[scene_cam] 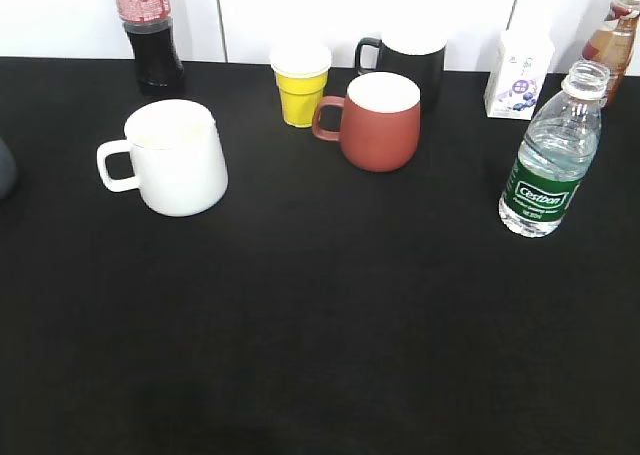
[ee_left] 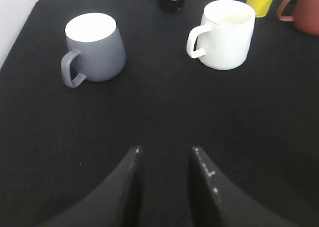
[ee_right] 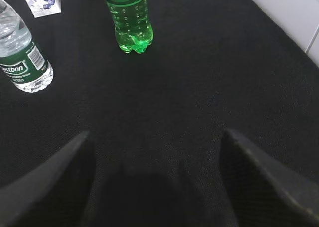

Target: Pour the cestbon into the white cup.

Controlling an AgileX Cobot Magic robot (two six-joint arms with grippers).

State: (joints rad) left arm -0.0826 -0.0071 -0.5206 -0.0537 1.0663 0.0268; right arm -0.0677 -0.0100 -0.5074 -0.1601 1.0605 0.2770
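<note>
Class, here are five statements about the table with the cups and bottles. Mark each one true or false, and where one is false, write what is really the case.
1. The Cestbon bottle has its cap off. True.
2. The white cup lies on its side. False: it stands upright, handle toward the left of the exterior view.
3. The right gripper holds the Cestbon bottle. False: its fingers are spread wide over bare cloth, and the bottle stands apart at the left of the right wrist view.
4. A grey mug stands near the white cup in the left wrist view. True.
5. The yellow cup stands in front of the red-brown mug. False: it stands behind it and to its left.
</note>
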